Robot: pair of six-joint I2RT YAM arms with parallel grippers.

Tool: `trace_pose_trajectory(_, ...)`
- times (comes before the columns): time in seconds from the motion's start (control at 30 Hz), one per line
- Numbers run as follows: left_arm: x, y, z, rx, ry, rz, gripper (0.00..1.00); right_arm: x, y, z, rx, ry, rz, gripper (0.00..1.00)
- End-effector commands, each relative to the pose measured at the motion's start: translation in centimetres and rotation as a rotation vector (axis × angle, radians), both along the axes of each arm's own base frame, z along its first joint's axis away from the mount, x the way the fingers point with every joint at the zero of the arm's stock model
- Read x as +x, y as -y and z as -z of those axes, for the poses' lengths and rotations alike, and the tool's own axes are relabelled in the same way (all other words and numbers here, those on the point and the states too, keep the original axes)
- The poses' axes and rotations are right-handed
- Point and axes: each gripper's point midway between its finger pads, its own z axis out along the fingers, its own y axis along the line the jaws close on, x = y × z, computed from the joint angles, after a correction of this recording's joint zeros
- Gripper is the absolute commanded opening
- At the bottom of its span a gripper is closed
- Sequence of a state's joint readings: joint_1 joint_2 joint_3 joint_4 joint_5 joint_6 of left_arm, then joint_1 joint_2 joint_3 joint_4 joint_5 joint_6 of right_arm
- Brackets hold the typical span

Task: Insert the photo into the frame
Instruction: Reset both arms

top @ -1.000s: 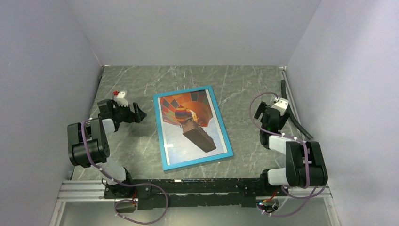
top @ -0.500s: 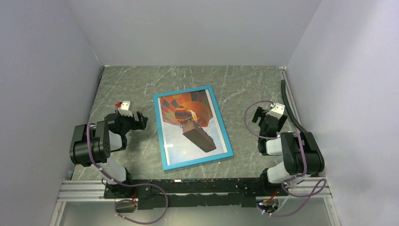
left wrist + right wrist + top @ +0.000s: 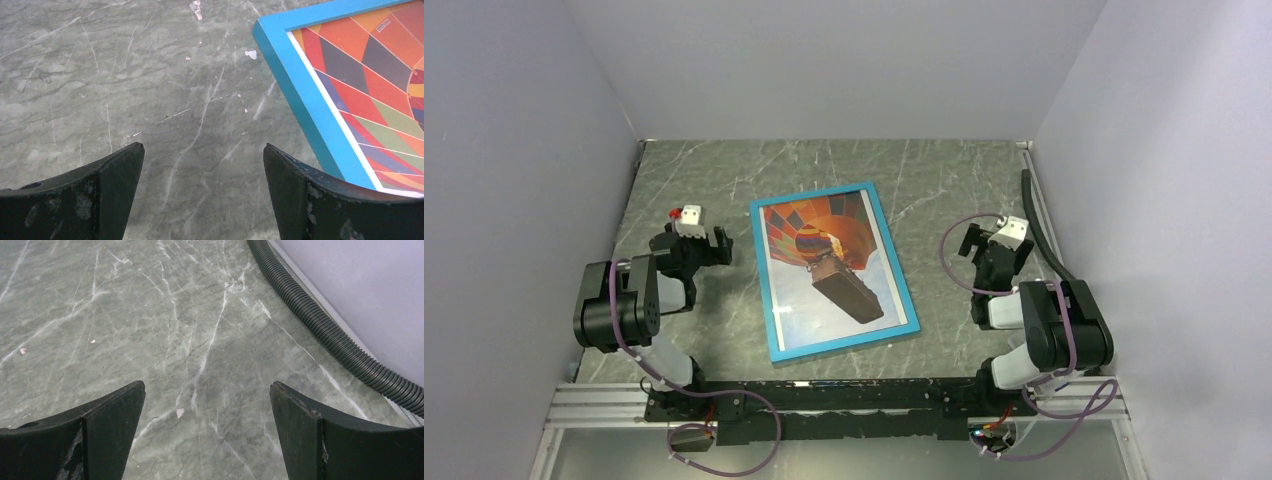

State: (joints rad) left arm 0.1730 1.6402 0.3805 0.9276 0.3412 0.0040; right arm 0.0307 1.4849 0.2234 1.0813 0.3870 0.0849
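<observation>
1. The hot-air balloon paper photo [image 3: 829, 265] sits inside the turquoise rectangular frame [image 3: 762, 280] on the grey marbled desk [image 3: 924, 190].
2. Left hand [image 3: 707, 247], left of the frame: fingers spread wide, empty.
3. Right hand [image 3: 976, 243], right of it: likewise.

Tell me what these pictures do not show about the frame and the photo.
- Back of the frame: hidden in every view, it lies face up on the table.
- Whether a pane covers the photo: too small to tell from the top view.
- Left wrist view: one frame corner only; the right edge cuts off the rest.
- Right wrist view: no frame, only table and hose.
</observation>
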Motion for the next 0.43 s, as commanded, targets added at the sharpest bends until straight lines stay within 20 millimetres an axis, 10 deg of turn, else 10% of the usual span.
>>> trace_pose_trajectory(0.0, 0.75, -0.31, -1.31, 0.021, 0.044, -0.011, 0.95, 0.88, -0.23, -2.09, -0.007, 0.080, -0.009, 1.00)
trace_pose_trajectory(0.4, 0.80, -0.34, -1.37, 0.020, 0.053, -0.014, 0.95, 0.92, -0.27, -2.12, -0.007, 0.079, -0.011, 1.00)
